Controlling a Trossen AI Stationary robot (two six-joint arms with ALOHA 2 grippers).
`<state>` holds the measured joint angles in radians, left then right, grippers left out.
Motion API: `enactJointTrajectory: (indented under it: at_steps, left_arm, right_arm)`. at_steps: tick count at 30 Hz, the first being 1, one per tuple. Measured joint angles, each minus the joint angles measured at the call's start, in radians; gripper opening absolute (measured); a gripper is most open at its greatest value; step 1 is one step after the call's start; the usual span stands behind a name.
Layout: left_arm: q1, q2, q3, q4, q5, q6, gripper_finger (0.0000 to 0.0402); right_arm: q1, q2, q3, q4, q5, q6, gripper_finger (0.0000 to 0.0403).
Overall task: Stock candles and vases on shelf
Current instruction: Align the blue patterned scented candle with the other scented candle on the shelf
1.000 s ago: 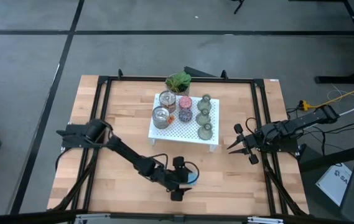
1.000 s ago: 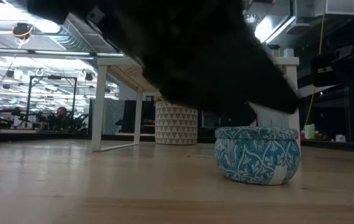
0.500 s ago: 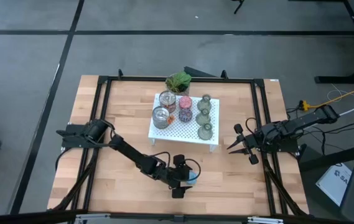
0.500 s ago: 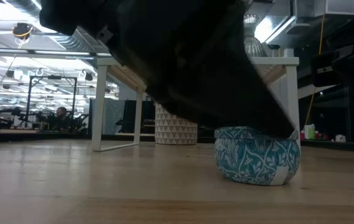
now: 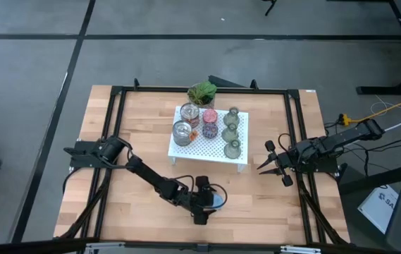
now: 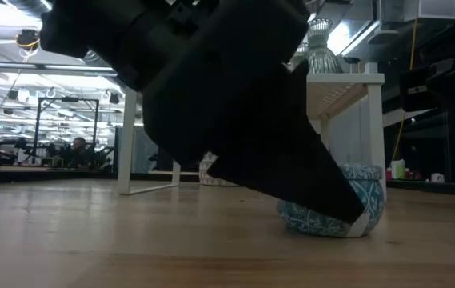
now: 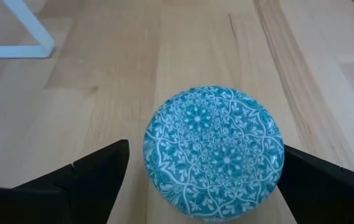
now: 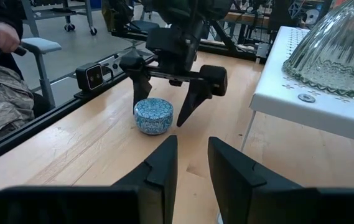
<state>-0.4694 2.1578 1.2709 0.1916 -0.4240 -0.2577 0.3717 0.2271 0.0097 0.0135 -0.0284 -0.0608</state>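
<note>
Left gripper (image 7: 204, 171) is straddling the light blue candle (image 7: 214, 152), fingers spread wide and not yet touching, while the right gripper (image 5: 273, 161), nearly closed and empty, is waiting well apart.

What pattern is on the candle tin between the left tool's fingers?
White floral scrollwork on teal round candle tin; left wrist view shows it best.
</note>
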Motion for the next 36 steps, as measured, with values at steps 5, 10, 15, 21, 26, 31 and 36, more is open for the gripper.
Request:
enactJointTrajectory:
  at_steps: [5,10,15,21,26,31,36]
  left_arm:
    - [0.000,0.000,0.000,0.009,-0.003,-0.045,0.0360]
    - [0.006,0.000,0.000,0.038,-0.008,-0.084,0.0311]
    - [0.011,0.000,0.000,0.039,-0.035,-0.150,0.0284]
    - [0.012,-0.004,0.000,0.036,-0.075,-0.179,0.0284]
    - [0.011,-0.035,0.005,0.033,-0.083,-0.193,0.0284]
    - [0.011,-0.090,0.005,0.005,-0.128,-0.193,0.0284]
    - [0.011,-0.155,0.006,-0.041,-0.140,-0.193,0.0284]
  right_arm:
    - [0.000,0.000,0.000,0.000,0.000,0.000,0.0094]
    - [0.000,0.000,0.000,0.000,0.001,0.000,0.0093]
    - [0.000,0.000,0.000,0.000,0.001,0.000,0.0093]
    - [0.000,0.000,0.000,0.000,0.001,0.000,0.0093]
    - [0.000,0.000,0.000,0.000,0.001,0.000,0.0093]
    - [0.000,0.001,0.000,0.000,0.001,0.000,0.0093]
    - [0.000,0.001,0.000,0.000,0.001,0.000,0.0093]
